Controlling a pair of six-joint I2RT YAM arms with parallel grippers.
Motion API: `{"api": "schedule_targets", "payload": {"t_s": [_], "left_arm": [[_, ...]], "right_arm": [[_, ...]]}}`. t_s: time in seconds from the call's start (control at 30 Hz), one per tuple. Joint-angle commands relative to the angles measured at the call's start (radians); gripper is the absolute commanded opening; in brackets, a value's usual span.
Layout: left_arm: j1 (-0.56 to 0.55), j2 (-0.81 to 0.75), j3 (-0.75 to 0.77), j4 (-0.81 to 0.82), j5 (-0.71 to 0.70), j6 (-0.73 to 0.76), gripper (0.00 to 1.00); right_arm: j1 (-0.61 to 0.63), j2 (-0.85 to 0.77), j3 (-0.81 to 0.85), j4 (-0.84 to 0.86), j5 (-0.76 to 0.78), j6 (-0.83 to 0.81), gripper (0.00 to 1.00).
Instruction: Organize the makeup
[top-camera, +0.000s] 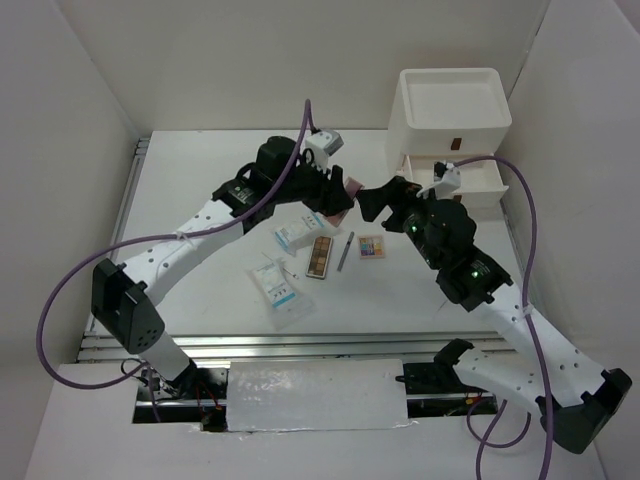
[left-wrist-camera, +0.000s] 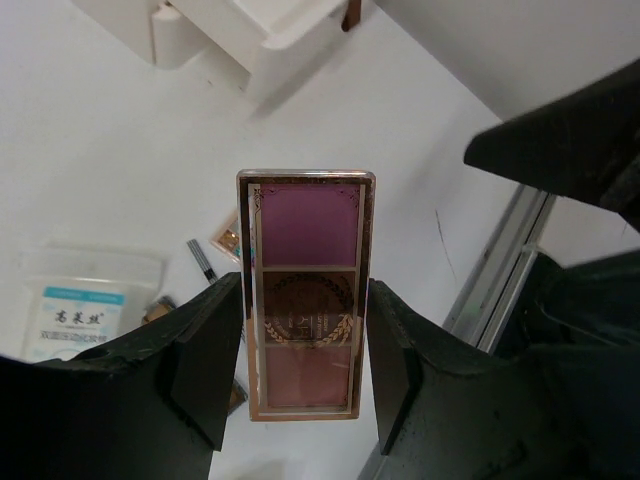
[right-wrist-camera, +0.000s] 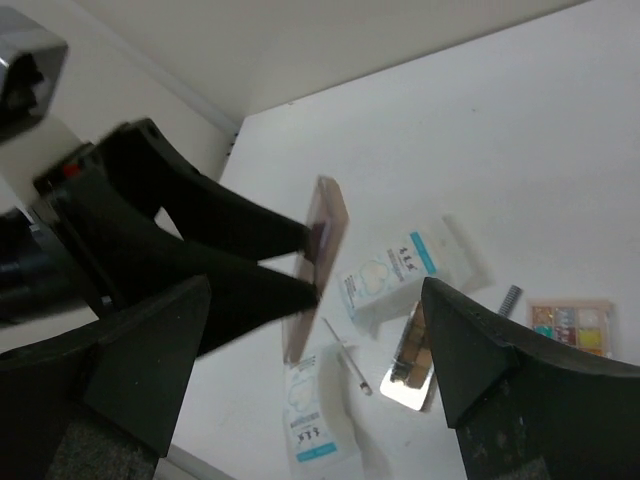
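I am pinching a slim, gold-rimmed pink compact (left-wrist-camera: 306, 230) between my left gripper's (left-wrist-camera: 305, 330) closed fingers, in the air just left of the white stacked drawer unit (top-camera: 452, 110). The lettering in its gold wreath emblem is blurring out. A white-and-teal sachet (left-wrist-camera: 85, 310) is showing Chinese characters, half hidden behind my finger. My right gripper (right-wrist-camera: 315, 295) is gaping wide, holding nothing.

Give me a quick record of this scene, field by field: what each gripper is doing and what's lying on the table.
Left gripper: shut on pink palette, held off the table
Right gripper: open, empty, facing the pink palette
On table: brown palette, multicoloured palette, pencil, sachets
Drawer unit: one drawer open
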Motion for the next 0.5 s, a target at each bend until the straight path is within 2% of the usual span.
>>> {"api": "schedule_targets", "payload": {"t_s": [0.0, 0.07, 0.2, 0.47], "left_arm": [[-0.012, -0.064, -0.038, 0.068, -0.011, 0.025, 0.49], [-0.019, -0.083, -0.054, 0.06, -0.005, 0.028, 0.49], [-0.046, -0.117, -0.08, 0.06, -0.019, 0.035, 0.5], [-0.049, -0.16, -0.115, 0.069, -0.004, 0.043, 0.51]], "right_arm": [[-0.007, 0.025, 0.037, 0.081, -0.072, 0.022, 0.91], [-0.013, 0.048, 0.043, 0.088, -0.089, 0.029, 0.87], [-0.024, 0.137, 0.083, 0.053, -0.154, 0.046, 0.72], [-0.029, 0.157, 0.072, 0.082, -0.218, 0.06, 0.67]]}}
